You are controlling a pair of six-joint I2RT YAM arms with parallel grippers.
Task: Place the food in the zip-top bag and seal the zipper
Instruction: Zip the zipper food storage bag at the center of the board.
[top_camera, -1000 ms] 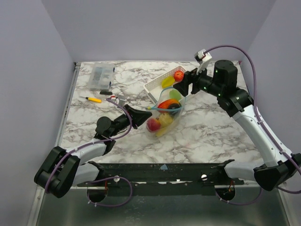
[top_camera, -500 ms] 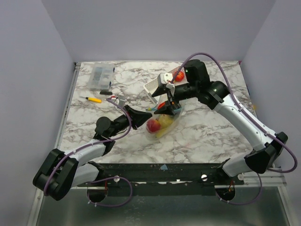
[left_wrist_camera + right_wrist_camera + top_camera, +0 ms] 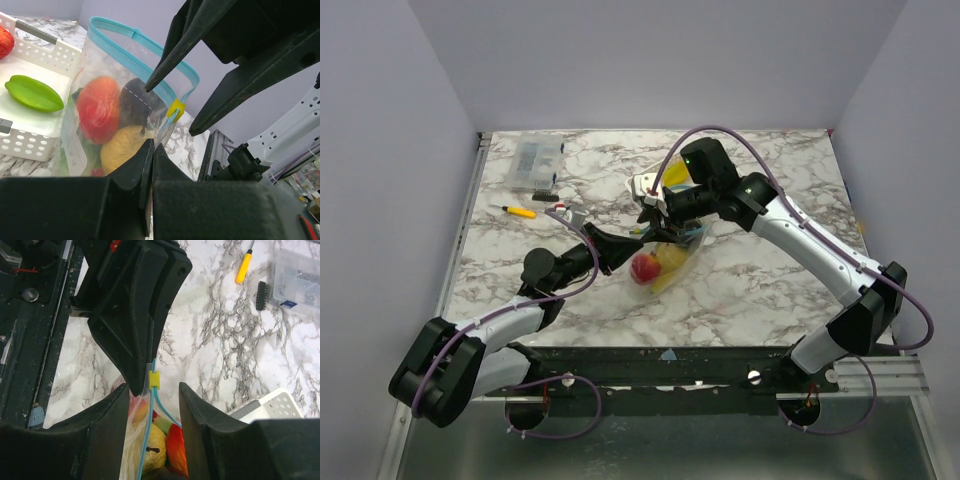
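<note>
The bag (image 3: 669,264) lies mid-table between the two arms, just beside the basket (image 3: 46,51), with red, yellow and dark food (image 3: 98,107) inside it; a green piece (image 3: 32,93) and a red one lie in the basket. The left gripper (image 3: 151,150) is closed tight on the bag's near edge and holds the mouth up. The zipper (image 3: 115,27) runs away from that pinch toward the basket, and its yellow slider (image 3: 154,379) sits at the pinched end. The right gripper (image 3: 656,214) is the one placed for the work: its fingers stand partly apart and grip nothing, astride the strip, with the slider just ahead of their tips and centred between them. That arm reaches in from the far right, wrist bent down over the mouth; the left lies low, stretched from the near left. The coming pull likely runs along the strip — away from the left fingers.
</note>
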